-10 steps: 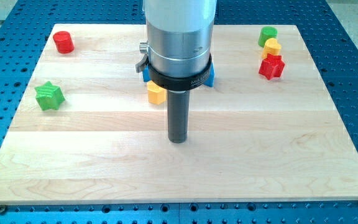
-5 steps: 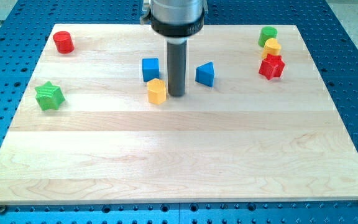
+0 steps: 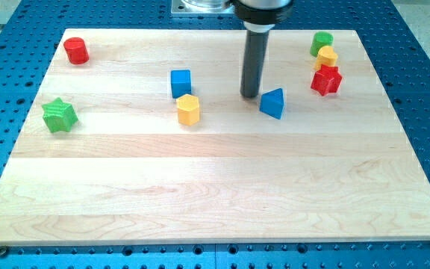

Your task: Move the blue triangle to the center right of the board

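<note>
Tip [image 3: 250, 96] of my tool, a plain rod w/o jaws, so nothing to spread or pinch: just left/far side of blue triangle [image 3: 272, 104], near-touching. Triangle sits right of tabletop [image 3: 200, 187] centre. Blue cube [image 3: 181, 83] & yellow block [image 3: 188, 109] further left.

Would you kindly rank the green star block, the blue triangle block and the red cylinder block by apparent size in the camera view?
1. Green star block, largest.
2. Blue triangle block and red cylinder block look alike; the cylinder lies nearer the view's top, so I won't rank them.
</note>
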`<state>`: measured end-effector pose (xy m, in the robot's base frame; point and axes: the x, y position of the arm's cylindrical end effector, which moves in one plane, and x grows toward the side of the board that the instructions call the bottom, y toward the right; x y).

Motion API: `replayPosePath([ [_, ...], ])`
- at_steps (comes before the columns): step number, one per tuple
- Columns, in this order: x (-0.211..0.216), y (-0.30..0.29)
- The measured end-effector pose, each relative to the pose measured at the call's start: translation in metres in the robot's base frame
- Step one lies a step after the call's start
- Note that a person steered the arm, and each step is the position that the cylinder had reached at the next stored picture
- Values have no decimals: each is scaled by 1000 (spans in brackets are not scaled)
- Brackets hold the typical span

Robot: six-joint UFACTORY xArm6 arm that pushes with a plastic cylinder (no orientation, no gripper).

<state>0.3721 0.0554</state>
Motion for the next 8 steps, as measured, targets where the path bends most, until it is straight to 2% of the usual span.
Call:
replayPosePath([
  [1,18,21],
  [2,25,13],
  [4,35,71],
  [5,46,73],
  [6,72,86],
  [8,62,94],
])
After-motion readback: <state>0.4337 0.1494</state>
